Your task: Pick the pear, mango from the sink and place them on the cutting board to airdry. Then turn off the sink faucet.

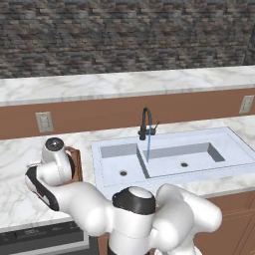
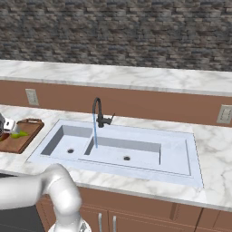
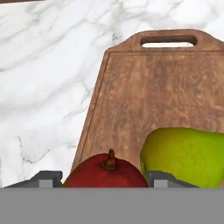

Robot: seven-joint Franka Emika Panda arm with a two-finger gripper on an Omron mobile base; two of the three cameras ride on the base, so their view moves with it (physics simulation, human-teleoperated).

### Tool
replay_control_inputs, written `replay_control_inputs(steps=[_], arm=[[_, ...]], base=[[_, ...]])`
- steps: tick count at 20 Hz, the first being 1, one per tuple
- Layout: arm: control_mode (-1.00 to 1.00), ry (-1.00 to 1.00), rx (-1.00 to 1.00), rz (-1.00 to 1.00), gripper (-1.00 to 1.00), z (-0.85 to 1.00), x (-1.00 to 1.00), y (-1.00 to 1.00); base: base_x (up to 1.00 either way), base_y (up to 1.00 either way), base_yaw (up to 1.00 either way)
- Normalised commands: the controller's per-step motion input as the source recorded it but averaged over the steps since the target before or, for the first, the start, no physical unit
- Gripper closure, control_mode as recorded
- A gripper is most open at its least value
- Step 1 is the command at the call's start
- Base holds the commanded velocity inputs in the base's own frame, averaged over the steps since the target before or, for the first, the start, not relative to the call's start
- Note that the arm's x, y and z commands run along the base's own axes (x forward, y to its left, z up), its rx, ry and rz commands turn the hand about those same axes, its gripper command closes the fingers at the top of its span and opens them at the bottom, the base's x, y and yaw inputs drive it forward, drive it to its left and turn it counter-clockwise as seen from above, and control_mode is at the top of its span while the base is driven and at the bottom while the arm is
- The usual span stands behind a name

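Mango (image 3: 105, 175), red, stem up, between the spread fingertips of the gripper (image 3: 104, 179); contact unclear, lower half cut off. Pear (image 3: 186, 155) beside it on the cutting board (image 3: 148, 92), well short of the handle end. Sink faucet (image 1: 146, 124) running into the sink (image 1: 219, 137).

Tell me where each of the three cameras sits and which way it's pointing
Left base view: behind the arm's left, facing the sink and running sink faucet; white arm low.
Right base view: behind its right, same sink and faucet, cutting board far left; arm lower left.
Hand view: on the hand, looking down at the board, mango between the gripper tips, pear beside.
Both base views share sink, faucet, board.
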Motion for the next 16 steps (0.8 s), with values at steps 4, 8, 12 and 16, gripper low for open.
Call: replay_control_inputs(steps=[4,8,12,16], arm=[[-1.0,0.0,0.0,0.0,1.0,-0.25,0.0,-0.01],[-1.0,0.0,0.0,0.0,1.0,-0.29,0.0,-0.09],[-1.0,0.0,0.0,0.0,1.0,-0.3,-0.02,-0.15],[-1.0,0.0,0.0,0.0,1.0,-0.31,-0.05,-0.26]], base=[[0.0,0.0,0.0],[0.0,0.0,0.0],[0.0,0.0,0.0],[0.0,0.0,0.0]])
